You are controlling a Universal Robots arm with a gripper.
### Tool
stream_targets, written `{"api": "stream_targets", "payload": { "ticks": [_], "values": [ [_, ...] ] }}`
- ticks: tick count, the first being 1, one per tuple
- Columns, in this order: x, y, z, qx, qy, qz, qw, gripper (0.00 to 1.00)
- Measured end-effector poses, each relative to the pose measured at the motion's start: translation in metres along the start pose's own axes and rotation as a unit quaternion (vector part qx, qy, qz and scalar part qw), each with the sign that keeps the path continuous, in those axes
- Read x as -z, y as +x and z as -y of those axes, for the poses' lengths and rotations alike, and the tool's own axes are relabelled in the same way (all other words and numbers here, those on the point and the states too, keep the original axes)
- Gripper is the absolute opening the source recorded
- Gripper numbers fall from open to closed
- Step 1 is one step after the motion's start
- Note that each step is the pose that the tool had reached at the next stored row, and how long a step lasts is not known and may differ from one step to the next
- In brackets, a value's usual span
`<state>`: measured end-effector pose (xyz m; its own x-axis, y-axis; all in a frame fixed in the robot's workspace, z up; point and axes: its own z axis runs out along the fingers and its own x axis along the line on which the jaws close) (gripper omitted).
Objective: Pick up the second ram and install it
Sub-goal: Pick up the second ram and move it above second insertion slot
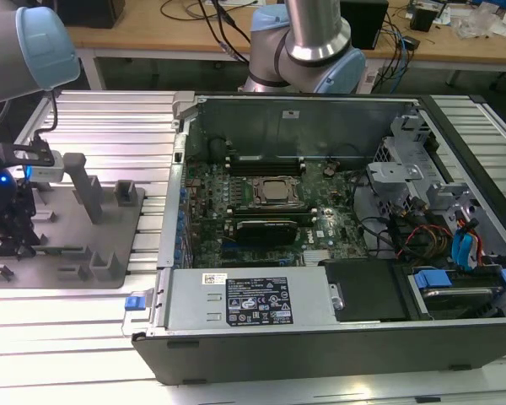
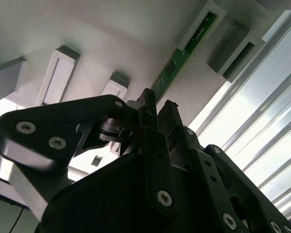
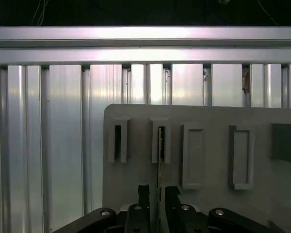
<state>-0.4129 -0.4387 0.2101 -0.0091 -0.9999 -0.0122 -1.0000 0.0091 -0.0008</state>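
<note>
The second ram (image 3: 160,145) is a thin green stick standing on edge in a slot of the grey holder plate (image 3: 208,116). In the second wrist view the second ram (image 2: 177,63) runs from its slot down between my fingertips. My gripper (image 3: 158,188) straddles the stick's near end, one black finger on each side with a slim gap to each face, so it is open. In the exterior view my gripper (image 1: 8,245) hangs over the grey holder plate (image 1: 76,253) at the exterior view's left, beside the open computer case (image 1: 320,337).
The holder plate carries several empty slots and upright grey blocks (image 1: 88,190). It lies on ribbed aluminium decking (image 3: 53,136). Inside the case, the motherboard (image 1: 270,194) has long black slots (image 1: 266,160) beside the processor. Cables and blue drive clips (image 1: 460,249) crowd the exterior view's right.
</note>
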Motion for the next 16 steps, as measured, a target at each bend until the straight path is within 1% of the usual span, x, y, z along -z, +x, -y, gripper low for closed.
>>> {"api": "stream_targets", "payload": {
  "ticks": [5,7,8,10,11,16],
  "values": [
    [0.0001,-0.0007,-0.0001,0.000,0.0001,0.0001,1.0000,0.25],
    [0.0002,-0.0011,0.0000,0.000,0.0001,0.0001,1.0000,0.24],
    [0.0002,-0.0012,-0.0001,0.000,0.0001,0.0001,1.0000,0.16],
    [0.0002,-0.0015,-0.0001,0.000,0.0001,0.0001,1.0000,0.15],
    [0.0002,-0.0016,-0.0001,0.000,0.0001,0.0000,1.0000,0.09],
    [0.0002,-0.0024,-0.0001,0.000,0.0001,0.0001,1.0000,0.09]
  ]
}}
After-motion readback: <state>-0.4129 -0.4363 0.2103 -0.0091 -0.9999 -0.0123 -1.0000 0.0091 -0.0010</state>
